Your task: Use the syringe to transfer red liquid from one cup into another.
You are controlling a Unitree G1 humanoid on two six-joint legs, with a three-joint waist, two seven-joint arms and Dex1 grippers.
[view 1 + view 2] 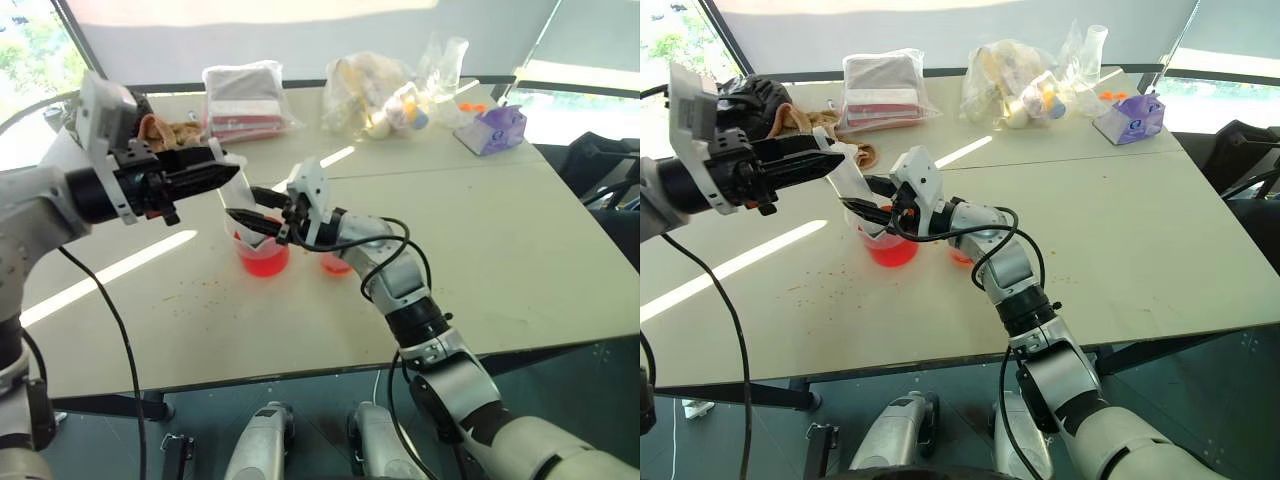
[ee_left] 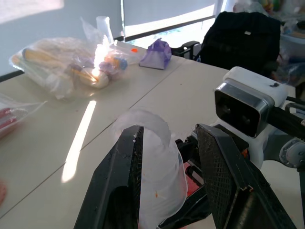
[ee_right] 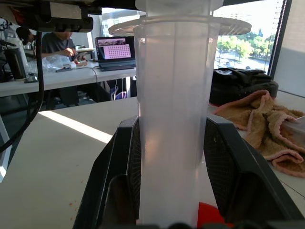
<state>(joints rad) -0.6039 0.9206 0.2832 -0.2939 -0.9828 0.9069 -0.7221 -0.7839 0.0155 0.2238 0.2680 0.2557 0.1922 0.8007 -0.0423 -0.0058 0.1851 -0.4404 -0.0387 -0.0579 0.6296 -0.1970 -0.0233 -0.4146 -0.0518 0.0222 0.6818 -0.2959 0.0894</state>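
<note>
The syringe [image 3: 174, 119] stands tilted over the spouted beaker [image 1: 890, 250], which holds red liquid [image 1: 266, 264]. My right gripper [image 1: 245, 222] is shut on the syringe's clear barrel just above the beaker. My left gripper [image 1: 232, 168] reaches in level from the left, its fingers on either side of the plunger end [image 2: 157, 157]. One finger lies against the plunger end and a narrow gap shows at the other. The smaller cup [image 1: 335, 264], with some red in it, stands just right of the beaker, partly hidden behind my right arm.
At the table's back lie a brown towel [image 1: 170, 128], a bag of red and white packs [image 1: 245, 100], a bag of mixed items [image 1: 375, 95] and a purple tissue box [image 1: 492, 128]. Orange specks dot the table [image 1: 200, 290]. A black backpack [image 2: 248, 38] sits beyond the right edge.
</note>
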